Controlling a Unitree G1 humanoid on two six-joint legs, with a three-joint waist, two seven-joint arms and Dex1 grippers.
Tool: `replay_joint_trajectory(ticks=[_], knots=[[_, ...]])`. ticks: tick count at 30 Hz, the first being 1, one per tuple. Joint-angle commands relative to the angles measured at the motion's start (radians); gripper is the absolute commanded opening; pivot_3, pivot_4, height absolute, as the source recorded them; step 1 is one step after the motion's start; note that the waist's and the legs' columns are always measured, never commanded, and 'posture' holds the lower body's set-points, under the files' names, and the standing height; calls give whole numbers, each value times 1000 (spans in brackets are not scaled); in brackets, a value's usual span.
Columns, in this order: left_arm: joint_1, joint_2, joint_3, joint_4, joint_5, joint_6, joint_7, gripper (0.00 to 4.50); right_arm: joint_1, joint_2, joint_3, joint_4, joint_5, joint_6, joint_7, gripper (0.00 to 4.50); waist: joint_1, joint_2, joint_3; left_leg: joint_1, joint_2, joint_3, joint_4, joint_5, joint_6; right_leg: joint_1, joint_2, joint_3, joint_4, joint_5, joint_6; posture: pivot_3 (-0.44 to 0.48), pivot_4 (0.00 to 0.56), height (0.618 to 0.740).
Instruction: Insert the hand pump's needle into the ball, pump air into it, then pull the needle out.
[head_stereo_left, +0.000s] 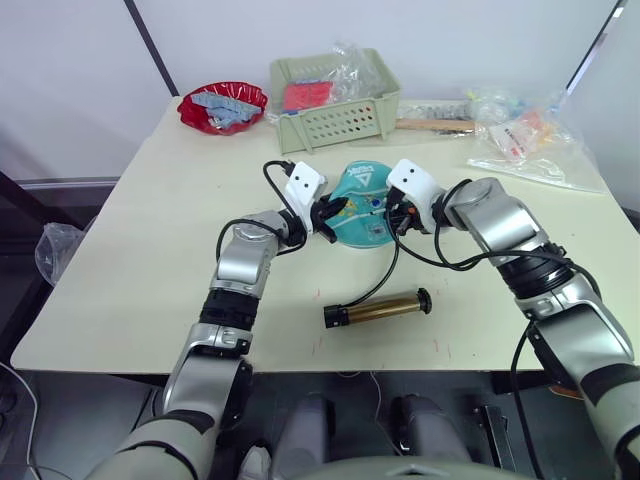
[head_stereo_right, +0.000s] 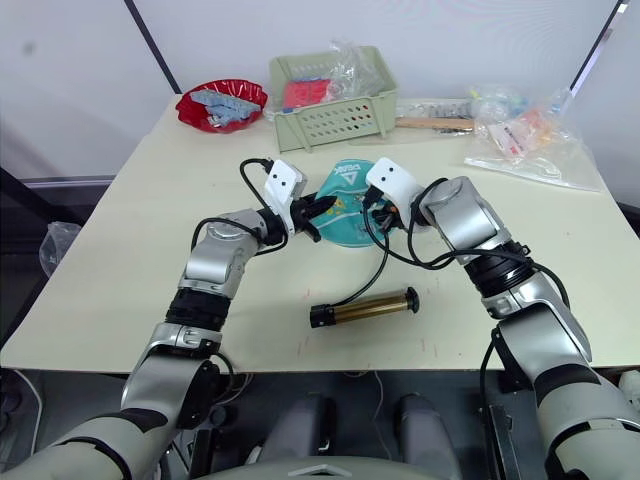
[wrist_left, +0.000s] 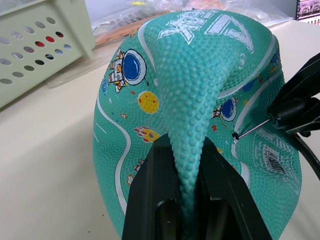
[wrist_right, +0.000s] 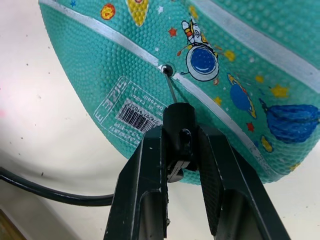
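Metal needle (wrist_right: 171, 90), right tool-held (wrist_right: 181, 150), enters ball (wrist_right: 240, 65).

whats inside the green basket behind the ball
The green basket holds a red packet and crumpled clear plastic bags. Through its wall holes, red and blue bits show. Whatever lies beneath the plastic or against the near wall is hidden.

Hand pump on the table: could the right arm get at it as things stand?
Probably not yet. The right gripper is shut on the needle fitting at the ball valve. The hand pump lies in the open nearer the robot, with nothing over it, so the way looks free once the needle is released.
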Motion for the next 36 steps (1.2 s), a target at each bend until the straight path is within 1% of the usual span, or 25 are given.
replay_joint_trajectory(ticks=[1, 12, 23, 36], knots=[[18, -4, -29, 13, 2, 15, -15, 23, 17, -12, -20, 8, -4, -19, -2, 330, -2, 0, 0, 0, 0, 0, 0, 0, 0, 0, 0, 0, 0, 0, 0, 0, 150, 740], [22, -11, -33, 8, 1, 18, -15, 23, 32, -15, -9, -8, -8, -50, 8, 330, -4, 0, 0, 0, 0, 0, 0, 0, 0, 0, 0, 0, 0, 0, 0, 0, 150, 740], [22, -12, -37, 9, 5, 14, -15, 23, 24, 2, -22, 31, -12, -76, -7, 330, -8, 0, 0, 0, 0, 0, 0, 0, 0, 0, 0, 0, 0, 0, 0, 0, 150, 740], [24, -16, -41, 7, 8, 16, -14, 23, 28, 7, -23, 19, -8, -121, 7, 330, -13, 0, 0, 0, 0, 0, 0, 0, 0, 0, 0, 0, 0, 0, 0, 0, 150, 740]])
